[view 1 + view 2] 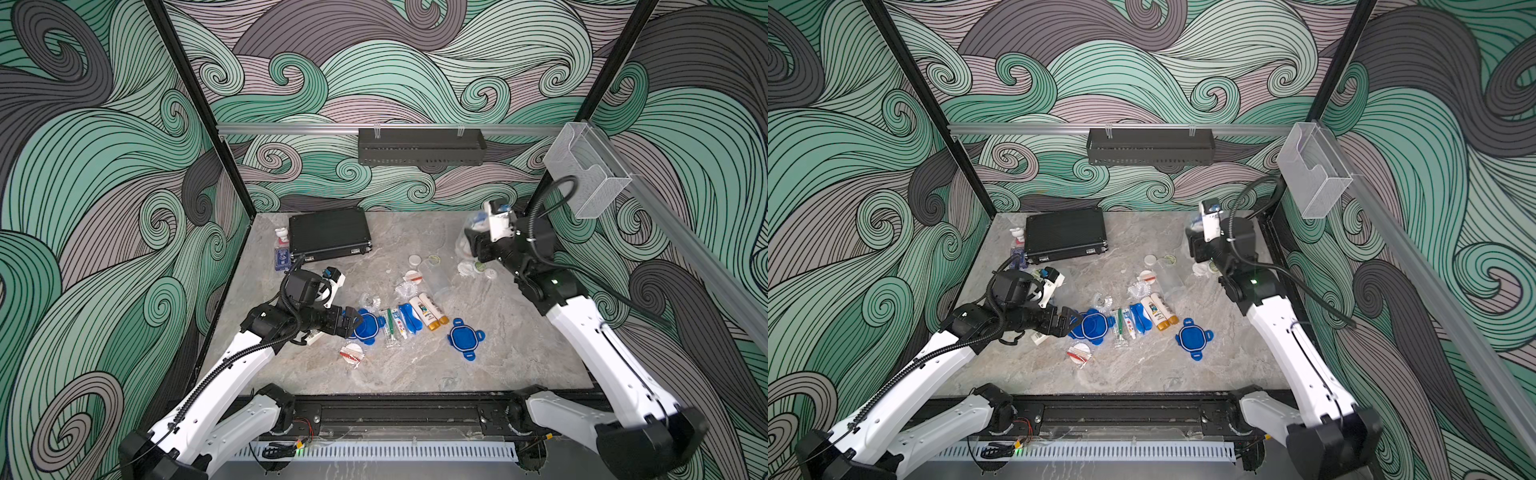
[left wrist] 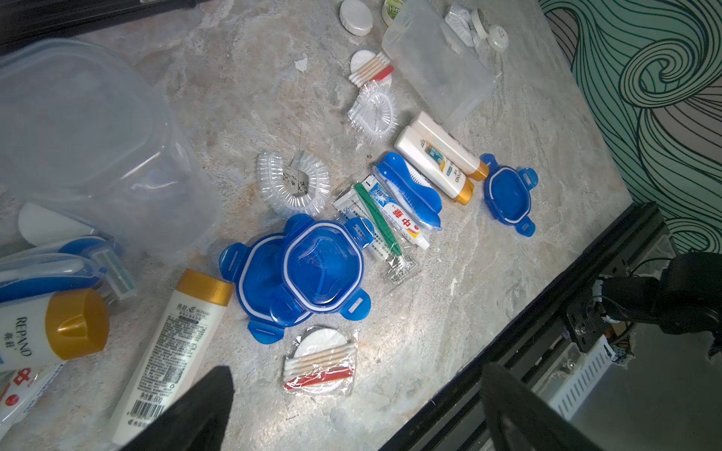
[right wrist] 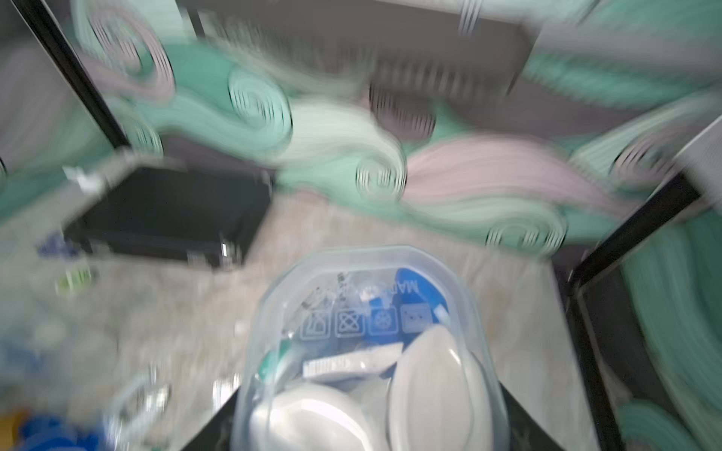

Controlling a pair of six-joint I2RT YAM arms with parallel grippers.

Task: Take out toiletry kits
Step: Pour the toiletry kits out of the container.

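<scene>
Two grippers, two different states. Far left by the back wall: small blue box, white item behind it, and smooth black case, no part of the job. Next, left gripper low over the table, jaws spread wide, nothing between them, just beside two stacked blue lids. Close under that arm, in the left wrist view: a clear tub, seemingly empty, and gold-capped white bottles loose on the marble.

Rightward, more kit pieces already out: swab packet, wrapped green toothbrush, toothpaste tube, blue brush, pair of white bottles, single blue lid, round white packets farther back.

Far right, near the back corner: right gripper clamped on a second clear tub, raised off the table, contents inside, blurred, seemingly a green toothbrush and white packets.

Reads as the emptying step, probably on the last full tub. Calls next for tipping it mouth-down over bare marble, gently, clear of the pieces lying below, then setting it aside.
</scene>
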